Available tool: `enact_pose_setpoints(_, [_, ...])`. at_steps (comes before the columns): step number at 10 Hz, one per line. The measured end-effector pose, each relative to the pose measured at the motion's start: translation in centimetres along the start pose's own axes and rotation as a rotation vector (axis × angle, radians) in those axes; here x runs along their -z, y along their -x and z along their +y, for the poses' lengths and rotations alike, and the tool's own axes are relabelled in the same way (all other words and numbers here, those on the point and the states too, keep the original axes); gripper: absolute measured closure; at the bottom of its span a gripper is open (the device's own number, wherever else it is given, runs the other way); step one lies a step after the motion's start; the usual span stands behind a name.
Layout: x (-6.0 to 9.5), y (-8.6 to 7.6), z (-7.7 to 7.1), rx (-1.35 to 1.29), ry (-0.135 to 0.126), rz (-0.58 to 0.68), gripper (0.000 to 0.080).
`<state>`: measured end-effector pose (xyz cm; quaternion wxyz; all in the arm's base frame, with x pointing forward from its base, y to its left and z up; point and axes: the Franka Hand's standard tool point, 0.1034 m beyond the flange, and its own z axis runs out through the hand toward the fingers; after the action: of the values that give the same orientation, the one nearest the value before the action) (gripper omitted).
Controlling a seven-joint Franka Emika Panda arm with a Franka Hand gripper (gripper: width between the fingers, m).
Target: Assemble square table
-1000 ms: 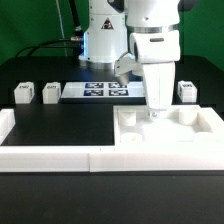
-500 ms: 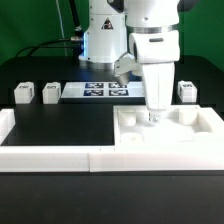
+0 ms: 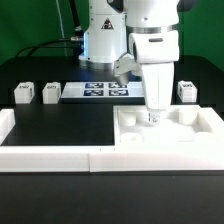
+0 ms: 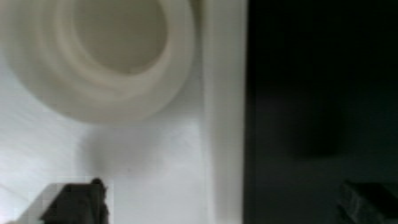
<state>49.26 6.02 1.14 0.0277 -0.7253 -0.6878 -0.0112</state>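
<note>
Three legs (image 3: 50,93) stand well clear of the gripper (image 3: 154,120), none held. Fingers (image 4: 71,205) are spread wide and empty, straddling the tabletop (image 3: 170,148) edge just beneath. Best approach: descend square, let the pads flank the wall evenly, and close slowly so the tray doesn't skew.

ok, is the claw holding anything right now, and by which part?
Nothing held. The claw is open over the table top, its fingers wide apart with nothing gripped between them.
</note>
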Motion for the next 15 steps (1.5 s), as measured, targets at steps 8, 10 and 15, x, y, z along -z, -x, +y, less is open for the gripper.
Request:
enact_pose_setpoints(8, [4.0, -6.3, -2.6, -0.491, 0.040, 0.001, 0.0150])
enact_pose_setpoints(10, [3.6, -5.1, -2.4, -0.659, 0.053, 0.026, 0.0150])
enact_pose_setpoints(15, [3.8, -9.5, -4.9, -1.182, 0.007, -0.005, 0.0150])
